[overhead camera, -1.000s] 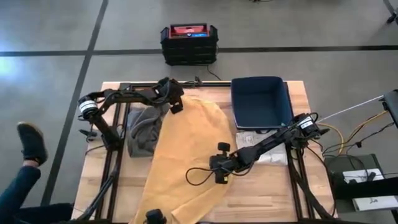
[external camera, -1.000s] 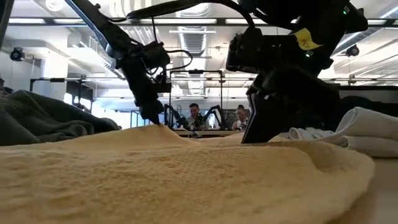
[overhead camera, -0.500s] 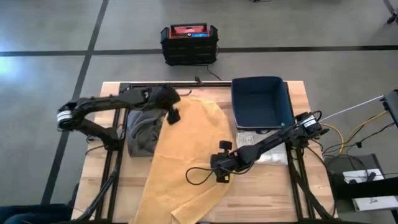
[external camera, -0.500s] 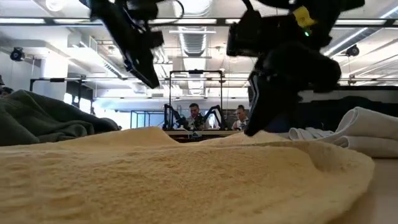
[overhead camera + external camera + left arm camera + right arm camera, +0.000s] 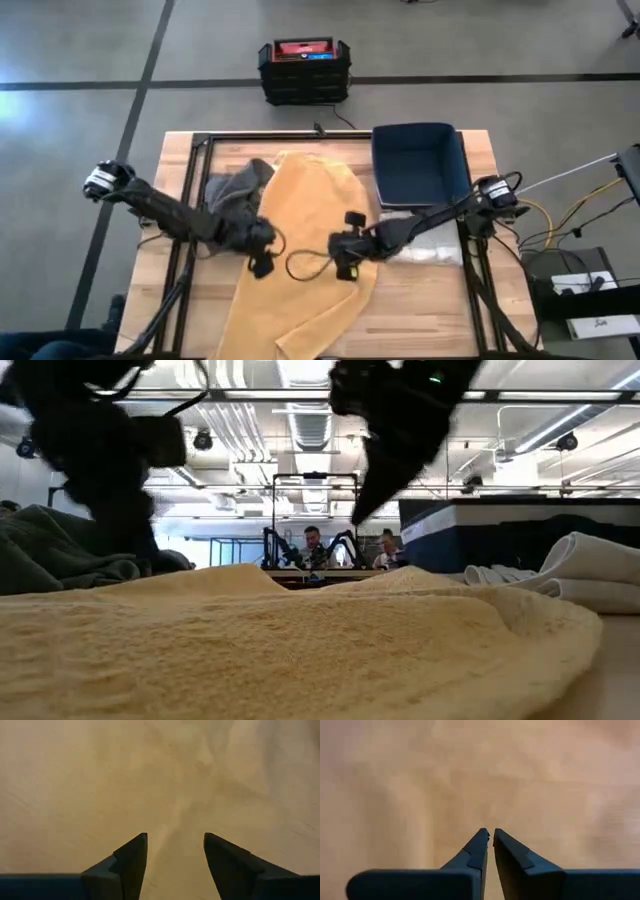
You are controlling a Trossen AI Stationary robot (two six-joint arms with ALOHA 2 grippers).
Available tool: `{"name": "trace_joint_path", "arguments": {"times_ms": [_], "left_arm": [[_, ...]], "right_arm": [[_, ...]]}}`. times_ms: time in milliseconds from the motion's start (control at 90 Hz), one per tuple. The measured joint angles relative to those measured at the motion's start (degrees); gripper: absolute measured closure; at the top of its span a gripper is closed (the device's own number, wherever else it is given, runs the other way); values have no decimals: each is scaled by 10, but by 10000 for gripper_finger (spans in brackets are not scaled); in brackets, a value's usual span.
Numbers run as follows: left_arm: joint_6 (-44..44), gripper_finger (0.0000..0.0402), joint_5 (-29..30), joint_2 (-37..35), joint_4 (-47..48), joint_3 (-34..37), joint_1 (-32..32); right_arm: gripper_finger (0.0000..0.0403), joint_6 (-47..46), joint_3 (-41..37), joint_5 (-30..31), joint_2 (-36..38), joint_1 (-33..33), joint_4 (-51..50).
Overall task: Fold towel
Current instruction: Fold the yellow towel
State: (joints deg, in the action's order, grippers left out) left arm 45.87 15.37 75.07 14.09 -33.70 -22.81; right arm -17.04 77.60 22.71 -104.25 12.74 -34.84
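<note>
A yellow towel [image 5: 305,230] lies spread flat down the middle of the table, from the far edge to the near edge. My left gripper [image 5: 260,252] points down over the towel's left part, and in its wrist view it is open [image 5: 175,845] with only yellow cloth below. My right gripper [image 5: 345,250] is over the towel's middle with its fingers shut [image 5: 491,832]. In the low view it hangs clear above the cloth [image 5: 365,510]. Whether the left fingertips reach the cloth is hidden in the low view.
A crumpled grey towel [image 5: 232,192] lies at the yellow towel's far left. A dark blue bin [image 5: 420,165] stands at the far right, with folded white towels [image 5: 432,245] in front of it. A black cable loop [image 5: 300,265] hangs between the grippers.
My left gripper has risen off the towel's far edge and swung toward the near edge, ending low over the towel's left part. My right gripper has lifted off the cloth and shifted slightly toward the table's left. The yellow towel stays spread.
</note>
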Motion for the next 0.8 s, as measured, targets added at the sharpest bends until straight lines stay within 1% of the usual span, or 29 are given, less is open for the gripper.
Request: {"name": "trace_joint_path", "arguments": {"times_ms": [56,89,178,289,322,389,478,589,800], "left_arm": [[24,239,3,18,-18,4,-17],[35,244,6,28,-19,5,-23],[46,258,8,56,-18,3,-30],[42,273,8,83,-17,-11,-29],[37,278,8,90,-17,-15,-29],[23,286,7,101,-16,-23,-29],[5,293,7,111,-18,-35,-29],[-18,301,7,118,-17,-50,-29],[-54,303,16,118,-17,-64,-29]], "right_arm": [[385,5,25,28,1,-30,-31],[384,6,37,34,1,-50,-47],[384,6,61,28,1,-111,-75],[385,13,62,22,-1,-193,-81],[384,13,60,15,-5,-218,-83],[385,13,56,-19,-16,-265,-84],[384,13,56,-61,-39,-312,-81],[385,29,56,-81,-73,-339,-82],[385,70,57,-66,-109,-348,-82]]}}
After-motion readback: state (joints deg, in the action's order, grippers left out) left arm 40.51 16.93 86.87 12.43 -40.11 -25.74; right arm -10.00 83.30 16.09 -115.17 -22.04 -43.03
